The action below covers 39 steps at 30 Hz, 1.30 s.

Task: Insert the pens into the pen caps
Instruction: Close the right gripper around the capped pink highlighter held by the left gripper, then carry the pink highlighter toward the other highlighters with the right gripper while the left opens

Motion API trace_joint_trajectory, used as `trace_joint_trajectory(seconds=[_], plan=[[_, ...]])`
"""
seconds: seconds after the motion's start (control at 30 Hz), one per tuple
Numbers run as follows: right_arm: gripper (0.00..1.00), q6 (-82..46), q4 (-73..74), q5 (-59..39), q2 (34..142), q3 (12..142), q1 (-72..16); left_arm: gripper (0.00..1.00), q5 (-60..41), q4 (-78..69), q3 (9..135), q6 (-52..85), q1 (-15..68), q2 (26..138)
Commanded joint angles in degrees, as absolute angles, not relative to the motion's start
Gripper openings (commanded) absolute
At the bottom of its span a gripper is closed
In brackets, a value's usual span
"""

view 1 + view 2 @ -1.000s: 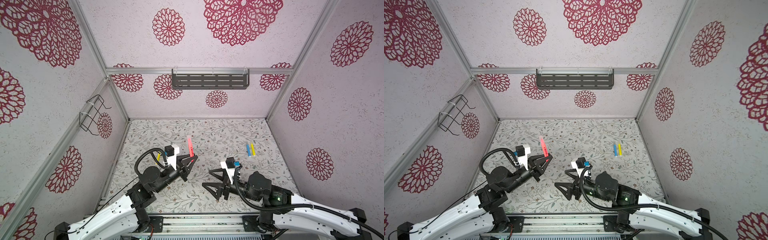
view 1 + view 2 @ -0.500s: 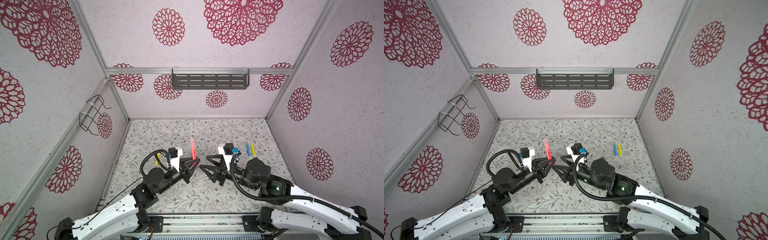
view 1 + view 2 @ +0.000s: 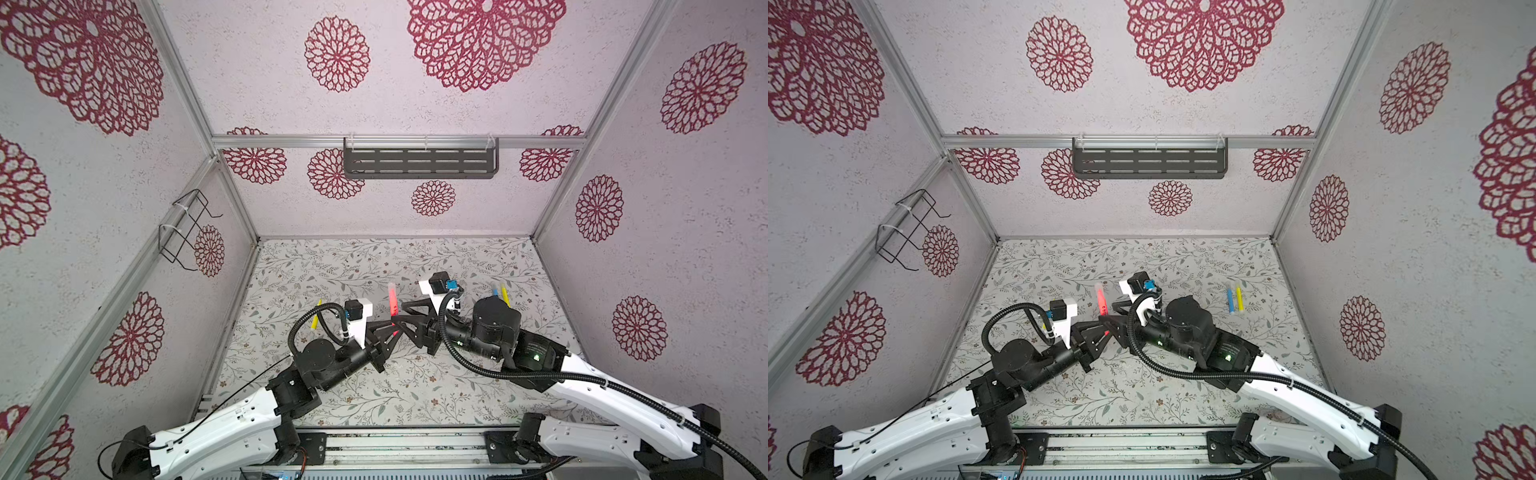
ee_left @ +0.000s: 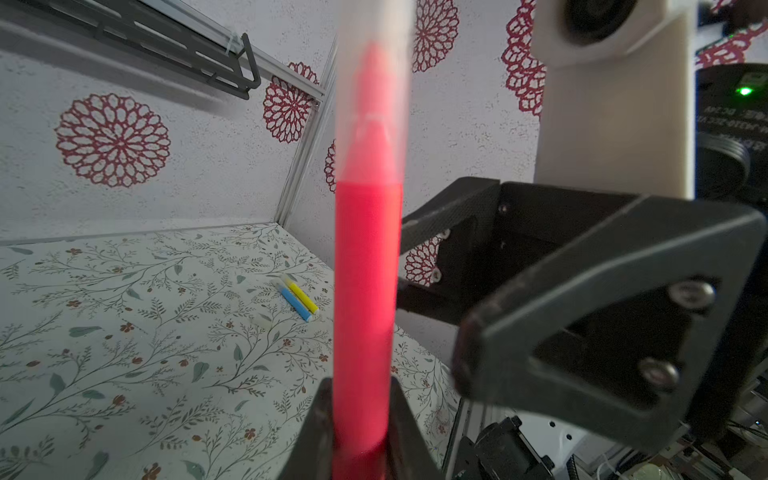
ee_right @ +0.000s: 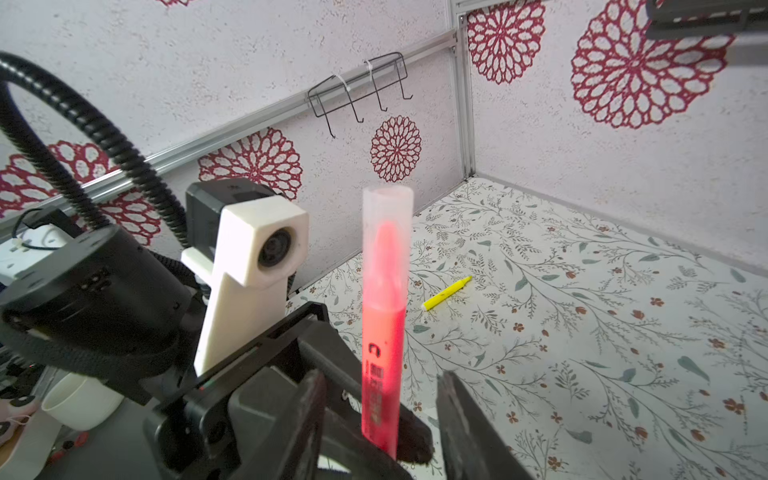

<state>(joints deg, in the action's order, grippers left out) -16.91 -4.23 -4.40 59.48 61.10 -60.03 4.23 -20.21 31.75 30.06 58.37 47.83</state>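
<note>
Right wrist view: left fingers (image 5: 332, 353) clamp the clear-capped red-pink pen (image 5: 382, 345) upright; right fingers (image 5: 457, 424) flank it, parted.

Both top views: high over the front edge, looking down toward the shelf (image 3: 419, 164) on the back wall. They are far off, take in the whole table (image 3: 332, 266), and are nearly alike.

Left wrist view: very near the red pen (image 4: 365, 266), facing the back right corner and the right arm's camera (image 4: 598, 29).

Right wrist view: near that same pen (image 5: 382, 332), facing the wire rack (image 5: 361, 91) on the left wall and the left arm's camera (image 5: 274, 249).
</note>
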Motion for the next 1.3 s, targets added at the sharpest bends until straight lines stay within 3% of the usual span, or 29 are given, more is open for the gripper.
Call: trace_joint_trajectory(seconds=[0.0, 0.47, 0.7, 0.87, 1.0, 1.1, 1.17, 1.27], plan=[[0.44, -16.26, -2.81, -6.84, 59.83, 63.45, -59.26, 0.0, 4.84, -21.97, 31.38, 30.05, 58.82, 48.25], [0.24, -16.44, -2.64, -7.9, 61.13, 63.46, -58.19, 0.0, 4.29, -20.16, 31.73, 29.12, 60.33, 49.52], [0.23, -16.78, -3.14, -8.09, 61.7, 63.55, -57.62, 0.0, 4.47, -19.07, 32.78, 28.39, 61.1, 50.63], [0.04, -16.98, -3.25, -8.26, 61.28, 63.19, -57.23, 0.0, 4.79, -18.73, 32.85, 28.35, 61.13, 50.54], [0.0, -17.03, -3.34, -7.93, 60.72, 62.77, -57.05, 0.01, 6.07, -17.81, 33.04, 28.65, 61.15, 50.49], [0.0, -17.13, -3.43, -7.44, 60.05, 62.37, -56.82, 0.25, 7.61, -16.75, 33.22, 29.05, 61.17, 50.21], [0.0, -17.33, -3.47, -6.58, 59.56, 61.97, -56.6, 0.47, 8.61, -16.23, 33.18, 29.27, 61.18, 49.88], [0.0, -17.4, -4.02, -5.19, 58.82, 61.62, -56.11, 0.6, 10.39, -15.27, 33.07, 29.44, 61.17, 49.15]])
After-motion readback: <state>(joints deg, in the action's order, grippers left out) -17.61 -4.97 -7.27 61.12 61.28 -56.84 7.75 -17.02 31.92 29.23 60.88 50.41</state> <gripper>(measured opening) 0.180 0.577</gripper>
